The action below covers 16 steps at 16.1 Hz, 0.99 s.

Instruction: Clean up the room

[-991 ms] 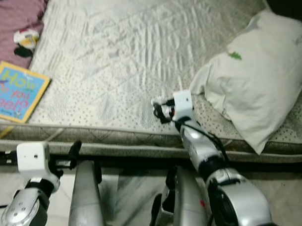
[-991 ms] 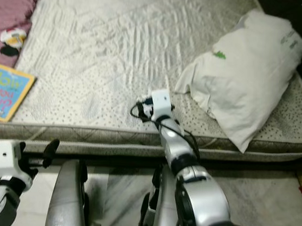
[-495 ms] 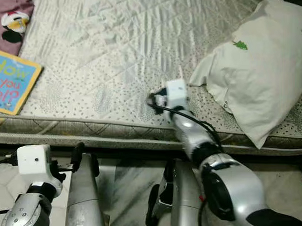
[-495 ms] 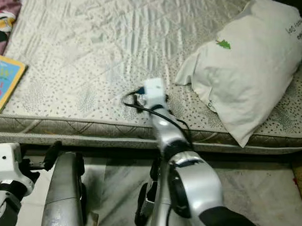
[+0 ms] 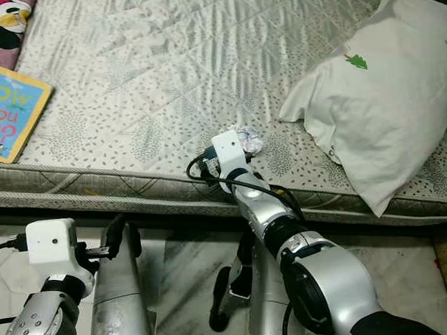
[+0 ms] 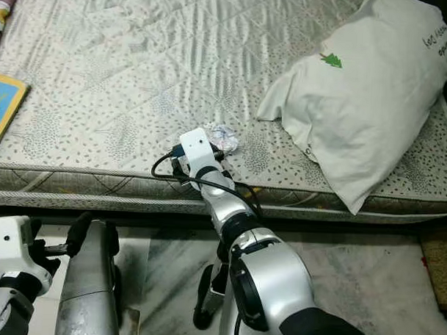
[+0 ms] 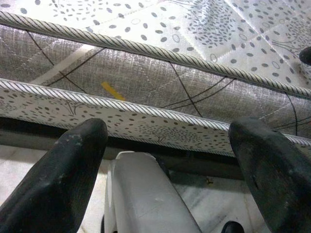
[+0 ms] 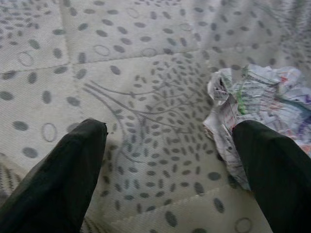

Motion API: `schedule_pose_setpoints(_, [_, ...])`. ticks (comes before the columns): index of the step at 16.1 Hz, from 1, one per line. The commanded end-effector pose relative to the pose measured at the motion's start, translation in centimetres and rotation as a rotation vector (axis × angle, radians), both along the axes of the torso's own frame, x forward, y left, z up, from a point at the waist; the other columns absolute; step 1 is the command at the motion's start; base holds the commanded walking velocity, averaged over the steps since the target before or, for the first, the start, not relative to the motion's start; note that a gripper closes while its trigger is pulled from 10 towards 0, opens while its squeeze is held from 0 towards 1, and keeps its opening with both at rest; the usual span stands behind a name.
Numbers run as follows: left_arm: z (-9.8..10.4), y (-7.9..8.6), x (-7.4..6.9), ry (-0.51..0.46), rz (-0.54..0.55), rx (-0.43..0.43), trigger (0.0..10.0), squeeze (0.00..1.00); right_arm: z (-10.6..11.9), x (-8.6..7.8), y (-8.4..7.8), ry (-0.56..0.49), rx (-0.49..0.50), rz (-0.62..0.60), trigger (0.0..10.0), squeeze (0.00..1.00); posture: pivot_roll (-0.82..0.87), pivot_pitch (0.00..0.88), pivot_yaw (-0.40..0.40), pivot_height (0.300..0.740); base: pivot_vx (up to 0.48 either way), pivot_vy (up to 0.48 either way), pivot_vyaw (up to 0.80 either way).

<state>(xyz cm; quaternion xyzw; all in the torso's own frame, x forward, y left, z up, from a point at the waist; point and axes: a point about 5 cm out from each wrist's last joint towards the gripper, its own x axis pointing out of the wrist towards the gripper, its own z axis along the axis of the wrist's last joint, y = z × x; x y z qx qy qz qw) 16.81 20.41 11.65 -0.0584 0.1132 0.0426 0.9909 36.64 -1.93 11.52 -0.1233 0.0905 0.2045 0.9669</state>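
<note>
Right wrist view: crumpled paper [image 8: 262, 109] beside spread right claw [image 8: 170, 160].

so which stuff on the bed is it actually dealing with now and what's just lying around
In hand:
- crumpled paper, on the mattress near its front edge
- right gripper, open, the paper beside one finger

Lying about:
- pillow, at the right
- book, at the left edge
- left gripper, open, low beside the bed
</note>
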Motion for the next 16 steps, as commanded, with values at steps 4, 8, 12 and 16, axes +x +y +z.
schedule_pose_setpoints(4, [-0.2,0.2,-1.1,0.025,0.029,0.009,10.0,0.00,-0.5,-0.2,-0.2,-0.005,-0.024,-0.042,10.0,0.00,0.27,0.372,-0.212,0.573,0.000,0.000,0.00])
schedule_pose_setpoints(8, [-0.2,0.0,-0.9,0.024,0.020,0.009,10.0,0.00,0.0,0.4,-1.0,-0.029,-0.069,-0.129,10.0,0.00,0.27,0.375,-0.207,0.573,0.000,0.000,0.00])
schedule_pose_setpoints(12, [-0.1,0.4,-1.0,0.026,0.027,0.022,10.0,0.00,-0.6,0.3,-1.5,0.034,-0.011,-0.180,3.0,0.00,0.28,0.378,-0.207,0.573,0.000,0.000,0.00])
schedule_pose_setpoints(16, [-0.1,0.4,-0.8,0.025,0.027,0.027,10.0,0.00,-0.7,0.7,-2.9,0.081,0.034,-0.258,0.0,0.00,0.28,0.374,-0.206,0.573,0.000,0.000,0.00])
